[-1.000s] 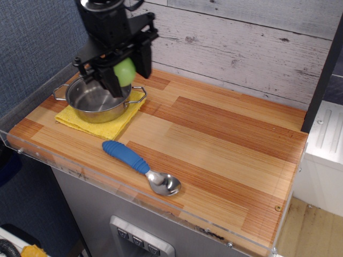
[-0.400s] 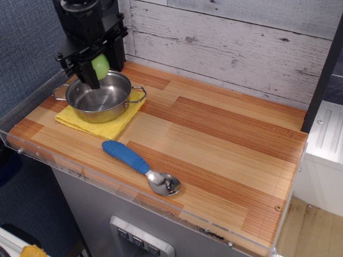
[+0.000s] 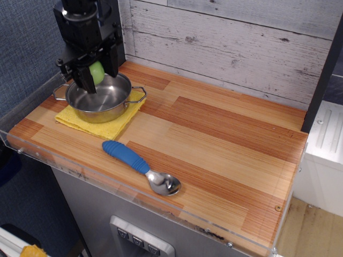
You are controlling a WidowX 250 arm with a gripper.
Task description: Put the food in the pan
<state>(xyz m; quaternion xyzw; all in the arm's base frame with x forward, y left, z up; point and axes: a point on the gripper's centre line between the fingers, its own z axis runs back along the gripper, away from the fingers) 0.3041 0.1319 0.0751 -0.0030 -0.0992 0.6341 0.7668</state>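
Note:
The light-green plastic fruit (image 3: 97,72) is held between the fingers of my black gripper (image 3: 96,74), just above the back part of the pan's opening. The pan (image 3: 107,104) is a small shiny steel pot with two wire loop handles, standing on a yellow cloth (image 3: 115,128) at the table's far left. The gripper is shut on the fruit, and its fingers hide part of the fruit and of the pan's rear rim. The pan's inside looks empty.
A blue-handled metal spoon (image 3: 140,166) lies near the front edge, right of the cloth. A white plank wall (image 3: 230,43) runs behind the wooden table (image 3: 225,144). A clear plastic lip (image 3: 32,152) edges the table at front and left.
My gripper has moved left with the fruit, from over the pan's right rim to above the pan's back left, and has come down slightly in the last moment.

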